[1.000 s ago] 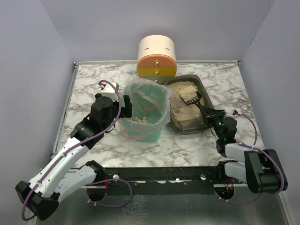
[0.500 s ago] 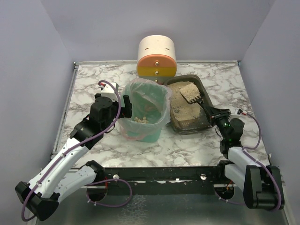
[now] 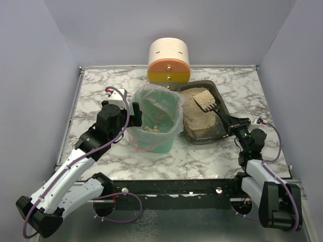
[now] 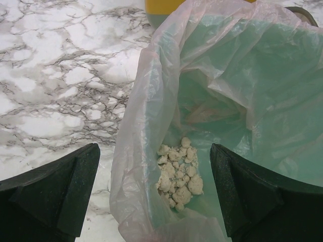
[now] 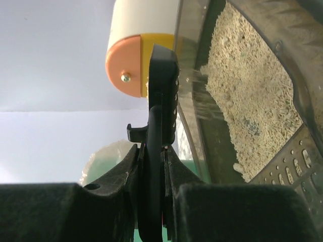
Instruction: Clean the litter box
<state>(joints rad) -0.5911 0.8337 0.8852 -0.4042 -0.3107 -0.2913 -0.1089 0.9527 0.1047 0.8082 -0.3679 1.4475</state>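
Note:
The litter box (image 3: 218, 132) is a dark grey tray of beige litter, right of the green bin (image 3: 154, 143). My right gripper (image 3: 228, 121) is shut on the handle of a black slotted scoop (image 3: 206, 103), whose head is over the far half of the box. In the right wrist view the scoop (image 5: 162, 85) is edge-on between my shut fingers (image 5: 181, 171). My left gripper (image 3: 135, 114) is open, its fingers (image 4: 55, 191) straddling the bin's left bag rim (image 4: 136, 131).
The bin's clear bag holds pale clumps (image 4: 177, 171) at the bottom. A cream, orange and yellow cylinder (image 3: 169, 63) stands behind the bin and box, against the back wall. Purple walls close in the marble table (image 3: 96, 91) on three sides.
My right arm has lifted the scoop a little, and the scoop head is still over much the same spot of the litter box. The left arm has not moved.

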